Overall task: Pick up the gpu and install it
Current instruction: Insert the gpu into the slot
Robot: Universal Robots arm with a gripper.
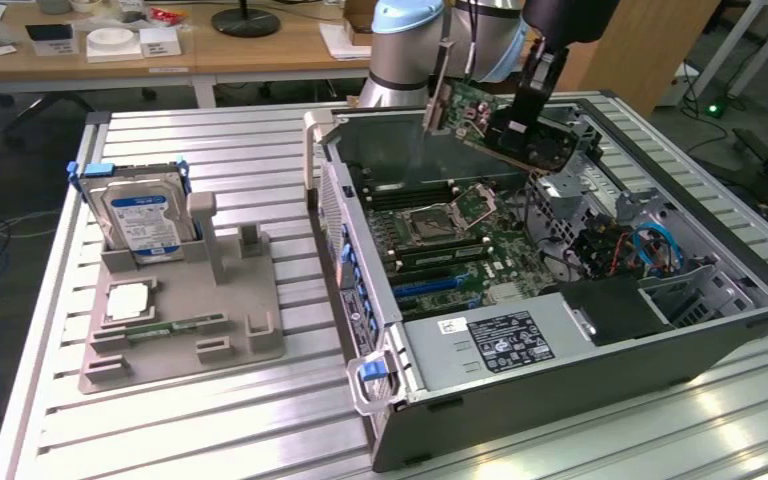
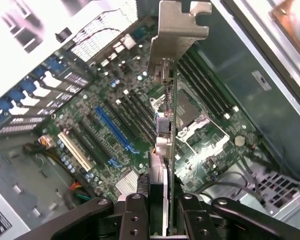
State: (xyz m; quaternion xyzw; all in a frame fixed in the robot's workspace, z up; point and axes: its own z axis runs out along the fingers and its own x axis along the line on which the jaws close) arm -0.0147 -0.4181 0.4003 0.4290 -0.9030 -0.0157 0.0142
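Tool (image 2: 165, 201) clamped on the gpu (image 2: 165, 127), and I see it hanging tilted above the open case's motherboard (image 2: 102, 122).

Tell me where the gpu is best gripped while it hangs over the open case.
Pinch the gpu across its flat faces at the edge farthest from the motherboard, coming from above, as the gripper holds it now. The card is thin and hangs edge-down, its metal bracket takes one end, and the lower edge should stay free.
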